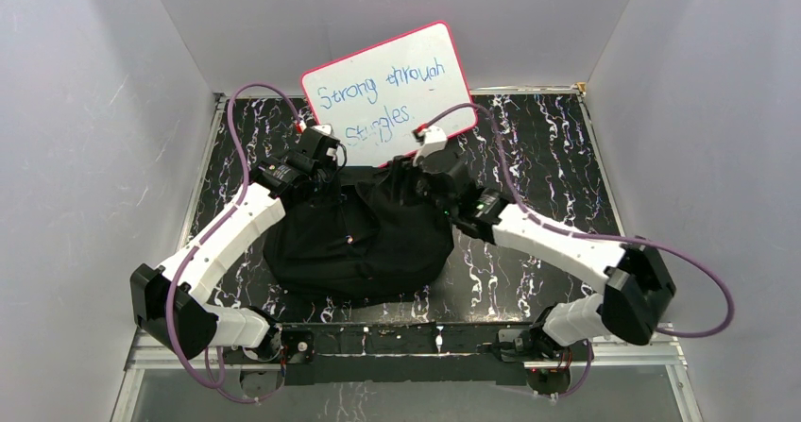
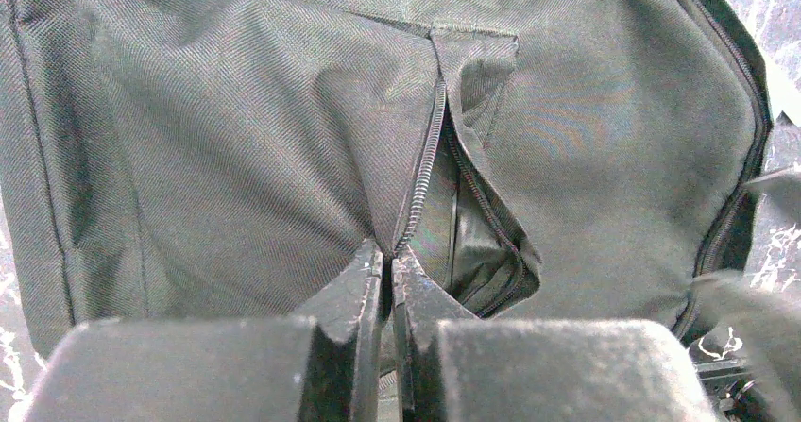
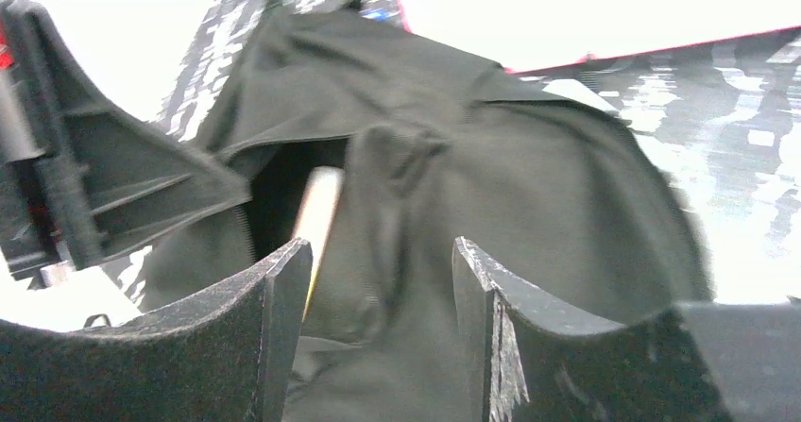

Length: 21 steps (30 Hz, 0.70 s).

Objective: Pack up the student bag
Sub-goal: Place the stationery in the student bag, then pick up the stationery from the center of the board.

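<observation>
**Left gripper (image 2: 387,263) and right gripper (image 3: 383,252) at the student bag (image 1: 354,238)**

Closest in the left wrist view, the left gripper's two black fingers (image 2: 354,295) are seen pressed together, with only a thin slit between them. Their tips are set against the lower end of a zipper (image 2: 427,153) on the bag. The zipper is parted beside them, and a dark pocket opening is exposed to its right. Whether cloth or a zipper pull is caught between the tips cannot be told.

In the right wrist view, the right gripper's fingers (image 3: 283,290) are shown spread apart. A raised fold of black fabric is seen in the gap between them, and no grip on it is shown. Beyond the left-hand finger, the bag's mouth is held agape, and a pale, blurred cylindrical object (image 3: 316,205) is visible inside it. What that object is cannot be made out.

From above, the student bag is seen slumped as a soft black mound in the middle of the black, white-veined table (image 1: 548,148). It lies between the two arms, and both grippers are placed at its far, upper edge. A red-edged whiteboard (image 1: 387,77) with blue handwriting is propped against the back wall just behind the bag.
</observation>
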Available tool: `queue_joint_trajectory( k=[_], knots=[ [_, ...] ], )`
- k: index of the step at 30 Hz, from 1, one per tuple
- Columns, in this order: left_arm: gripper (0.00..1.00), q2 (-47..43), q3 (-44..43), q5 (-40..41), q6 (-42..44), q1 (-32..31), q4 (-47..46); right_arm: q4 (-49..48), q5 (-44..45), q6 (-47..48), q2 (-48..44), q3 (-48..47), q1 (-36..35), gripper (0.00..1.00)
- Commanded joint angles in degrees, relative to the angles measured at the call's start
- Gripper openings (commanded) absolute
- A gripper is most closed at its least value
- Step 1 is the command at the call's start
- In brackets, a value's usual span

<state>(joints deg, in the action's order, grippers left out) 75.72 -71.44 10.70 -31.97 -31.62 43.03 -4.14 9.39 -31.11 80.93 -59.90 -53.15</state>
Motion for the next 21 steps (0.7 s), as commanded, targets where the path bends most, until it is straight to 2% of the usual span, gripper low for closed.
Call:
queue_joint_trajectory(
  k=[1,4,7,10,15,21],
  knots=[
    [0.0,-1.36,0.13,-0.04,-0.2,0.32,-2.15,11.58,10.32,3.66,-7.42,0.35,4.32,0.65],
    [0.0,-0.83,-0.16,-0.22,-0.44,0.27,-2.4,17.41,12.45,4.75,-12.1,2.15,8.24,0.67],
    [0.0,-0.9,-0.1,-0.17,-1.17,0.28,-2.66,27.19,13.58,4.88,-15.1,1.65,13.09,0.69],
    [0.0,-1.06,1.16,-0.63,-2.15,0.24,-3.65,34.78,11.24,5.14,-16.08,1.68,18.71,0.71],
    [0.0,0.3,1.1,-1.54,-2.46,0.31,-4.22,40.24,0.18,7.61,-10.16,1.78,25.46,0.67],
    [0.0,0.64,0.64,-1.65,-2.36,0.25,-4.37,42.52,-7.33,11.61,-0.64,1.34,27.65,0.6]
  ],
)
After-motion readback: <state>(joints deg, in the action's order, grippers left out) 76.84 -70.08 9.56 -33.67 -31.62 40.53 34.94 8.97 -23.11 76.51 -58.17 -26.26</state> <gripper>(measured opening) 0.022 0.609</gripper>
